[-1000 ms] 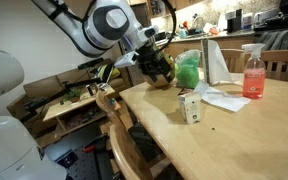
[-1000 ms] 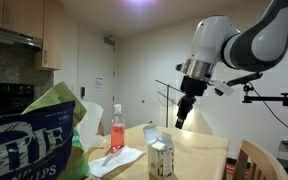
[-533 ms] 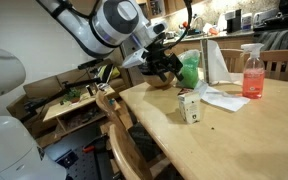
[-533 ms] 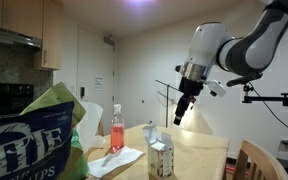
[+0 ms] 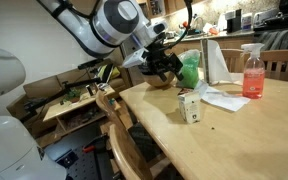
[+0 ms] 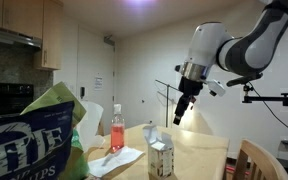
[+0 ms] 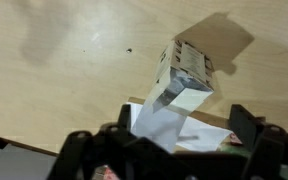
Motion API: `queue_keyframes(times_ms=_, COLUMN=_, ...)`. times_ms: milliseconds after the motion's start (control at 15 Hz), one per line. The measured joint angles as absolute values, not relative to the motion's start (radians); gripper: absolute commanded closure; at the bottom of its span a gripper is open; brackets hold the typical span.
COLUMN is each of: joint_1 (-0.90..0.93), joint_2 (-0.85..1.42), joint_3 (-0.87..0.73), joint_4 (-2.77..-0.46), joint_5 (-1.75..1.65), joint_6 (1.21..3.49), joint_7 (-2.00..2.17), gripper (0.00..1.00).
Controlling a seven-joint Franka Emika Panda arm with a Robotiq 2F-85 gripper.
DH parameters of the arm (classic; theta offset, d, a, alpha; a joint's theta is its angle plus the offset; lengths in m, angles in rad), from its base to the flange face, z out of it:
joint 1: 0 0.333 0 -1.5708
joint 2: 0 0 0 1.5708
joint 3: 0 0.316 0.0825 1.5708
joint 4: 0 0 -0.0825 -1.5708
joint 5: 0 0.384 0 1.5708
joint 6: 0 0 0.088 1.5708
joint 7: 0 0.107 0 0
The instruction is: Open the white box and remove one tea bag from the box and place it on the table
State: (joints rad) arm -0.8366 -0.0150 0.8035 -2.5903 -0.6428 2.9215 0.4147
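The table is the biggest thing here, a pale wooden top that fills the lower part of both exterior views and the whole background of the wrist view. Above its far edge hangs the robot arm, bent over the table with the gripper pointing down. The gripper is released: its jaws stand wide apart and nothing is between them. In an exterior view the gripper is well above the table and touches nothing.

Next in size come the green bag and the spray bottle at the far side, then the flat paper sheets lying near them. The white box stands upright on the table, just beside the corner of the sheets. In the wrist view the white box is below the camera, between the two fingers and a little ahead of them. Its flap lid seems to be open, though I cannot tell this for sure. No tea bag is visible.

I judge that the step in hand is the approach to the box. The next move calls for lowering the gripper to the lid and catching the flap edge without pushing the light box over
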Motion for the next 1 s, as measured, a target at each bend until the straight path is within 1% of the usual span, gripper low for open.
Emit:
queue_keyframes(times_ms=600, joint_1=-0.831, joint_2=0.005, joint_3=0.803, joint_4=-2.584, joint_5=-0.643, joint_6=2.921, joint_7=0.41, gripper=0.0)
queue_keyframes(times_ms=1000, joint_1=-0.828, joint_2=0.105, joint_3=0.802, joint_4=-2.523, joint_5=-0.644, joint_6=2.92, joint_7=0.353, gripper=0.0)
